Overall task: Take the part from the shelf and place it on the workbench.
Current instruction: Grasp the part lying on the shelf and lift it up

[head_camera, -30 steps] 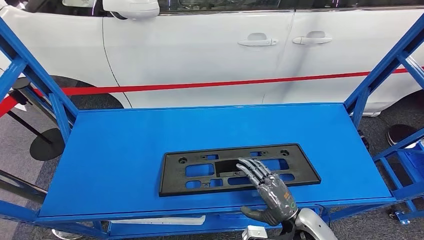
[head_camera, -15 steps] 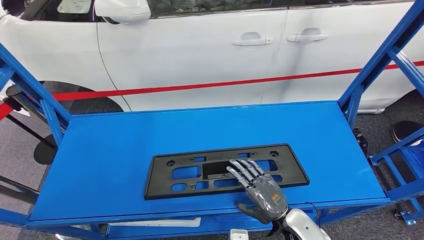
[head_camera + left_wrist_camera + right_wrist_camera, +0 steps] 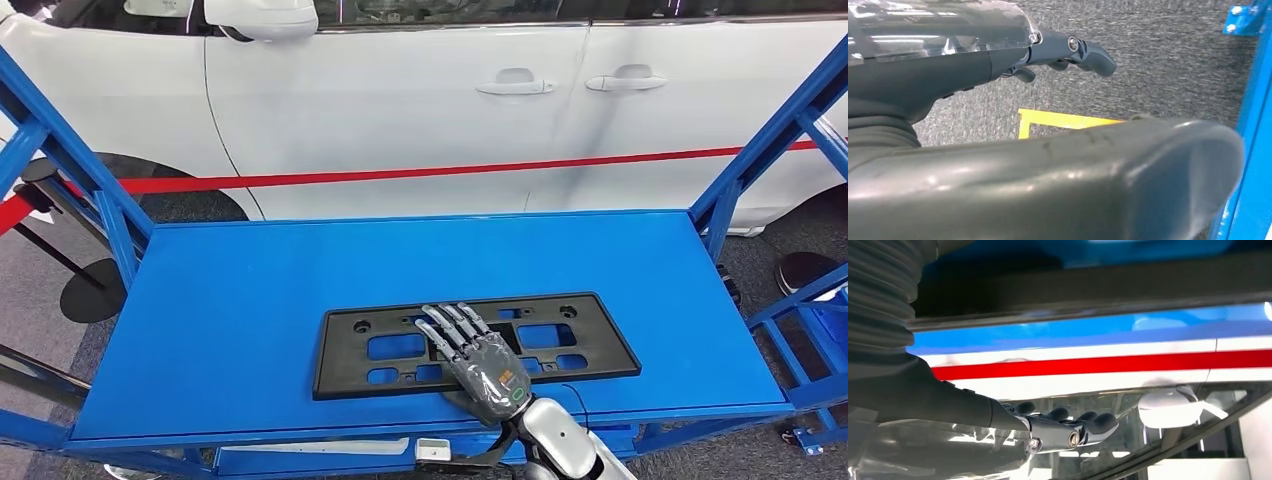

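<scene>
A flat black frame-shaped part (image 3: 595, 352) with several cut-outs lies near the front edge of the blue shelf top (image 3: 250, 290) in the head view. My right hand (image 3: 478, 362) reaches over the front edge and hovers above the middle of the part, fingers (image 3: 448, 325) stretched out flat and slightly apart; its thumb is hidden. In the right wrist view the part (image 3: 1098, 285) is a dark band close to the extended fingers (image 3: 1083, 425). My left hand (image 3: 1068, 50) hangs over grey carpet and holds nothing, its fingers loosely bent.
Blue slanted posts (image 3: 70, 170) (image 3: 770, 140) flank the shelf at both ends. A white car (image 3: 400, 110) stands just behind it, with a red belt (image 3: 400, 172) across. A black stanchion base (image 3: 90, 295) sits at the left. Yellow floor tape (image 3: 1058, 120) lies below my left hand.
My right hand has moved forward and leftward, from the part's right-centre front edge to hover further across its middle. The camera swayed a little; the part stays in place.
</scene>
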Controlling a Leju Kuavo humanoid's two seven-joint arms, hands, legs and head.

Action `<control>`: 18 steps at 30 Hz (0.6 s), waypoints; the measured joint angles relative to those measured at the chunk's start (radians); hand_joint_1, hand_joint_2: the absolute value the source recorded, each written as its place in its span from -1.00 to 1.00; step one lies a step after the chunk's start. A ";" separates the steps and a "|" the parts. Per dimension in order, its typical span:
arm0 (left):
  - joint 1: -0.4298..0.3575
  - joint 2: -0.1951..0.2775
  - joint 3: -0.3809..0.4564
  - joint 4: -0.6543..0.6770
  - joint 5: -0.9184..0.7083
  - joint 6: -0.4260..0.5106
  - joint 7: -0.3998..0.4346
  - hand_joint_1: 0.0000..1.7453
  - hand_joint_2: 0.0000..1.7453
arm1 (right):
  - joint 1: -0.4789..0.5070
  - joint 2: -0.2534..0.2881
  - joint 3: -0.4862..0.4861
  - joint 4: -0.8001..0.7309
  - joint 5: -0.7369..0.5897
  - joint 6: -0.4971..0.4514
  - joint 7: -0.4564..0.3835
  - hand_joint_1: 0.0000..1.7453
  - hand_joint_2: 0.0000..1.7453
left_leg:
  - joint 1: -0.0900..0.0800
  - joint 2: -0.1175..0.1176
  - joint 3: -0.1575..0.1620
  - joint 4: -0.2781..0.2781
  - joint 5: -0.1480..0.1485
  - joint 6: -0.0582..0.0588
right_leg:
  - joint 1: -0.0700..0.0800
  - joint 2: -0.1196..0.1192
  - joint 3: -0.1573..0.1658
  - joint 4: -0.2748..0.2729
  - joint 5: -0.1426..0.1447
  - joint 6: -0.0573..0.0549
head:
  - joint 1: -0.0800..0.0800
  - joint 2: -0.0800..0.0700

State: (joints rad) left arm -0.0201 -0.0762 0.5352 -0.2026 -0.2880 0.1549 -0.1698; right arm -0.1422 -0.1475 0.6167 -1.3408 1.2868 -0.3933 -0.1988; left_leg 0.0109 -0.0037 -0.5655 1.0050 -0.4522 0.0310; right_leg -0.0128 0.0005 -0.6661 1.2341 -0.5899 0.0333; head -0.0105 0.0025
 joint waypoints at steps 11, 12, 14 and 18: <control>-0.005 -0.002 0.018 0.000 -0.019 0.004 -0.004 -1.00 -1.00 | -0.168 0.113 0.088 0.289 0.275 -0.059 0.221 0.74 1.00 | 0.000 0.001 0.012 0.006 -0.016 -0.041 | 0.006 0.002 0.097 -0.232 0.136 -0.038 | -0.002 0.000; -0.005 -0.001 0.021 0.000 -0.019 0.004 -0.005 -1.00 -1.00 | -0.182 0.122 0.093 0.318 0.279 -0.069 0.232 0.76 1.00 | 0.000 0.001 0.003 0.031 -0.033 -0.044 | 0.003 0.001 0.100 -0.237 0.139 -0.045 | -0.003 0.000; -0.004 -0.001 0.025 0.000 -0.020 0.004 -0.007 -1.00 -1.00 | -0.204 0.133 0.099 0.367 0.282 -0.084 0.251 0.83 1.00 | 0.001 0.000 -0.044 0.139 -0.096 -0.049 | 0.002 -0.004 0.103 -0.242 0.141 -0.055 | -0.006 0.000; 0.003 -0.001 0.036 0.000 -0.024 0.004 -0.008 -1.00 -1.00 | -0.226 0.140 0.106 0.435 0.283 -0.110 0.292 0.86 1.00 | 0.002 0.001 -0.098 0.263 -0.125 -0.053 | 0.005 -0.006 0.101 -0.237 0.140 -0.056 | -0.007 0.000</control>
State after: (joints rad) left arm -0.0170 -0.0770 0.5716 -0.2026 -0.3122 0.1590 -0.1780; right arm -0.3685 -0.0075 0.7228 -0.9056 1.5702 -0.5032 0.0930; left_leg 0.0132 -0.0030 -0.6638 1.2681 -0.5770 -0.0224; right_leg -0.0082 -0.0052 -0.5647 0.9969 -0.4495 -0.0231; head -0.0175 0.0024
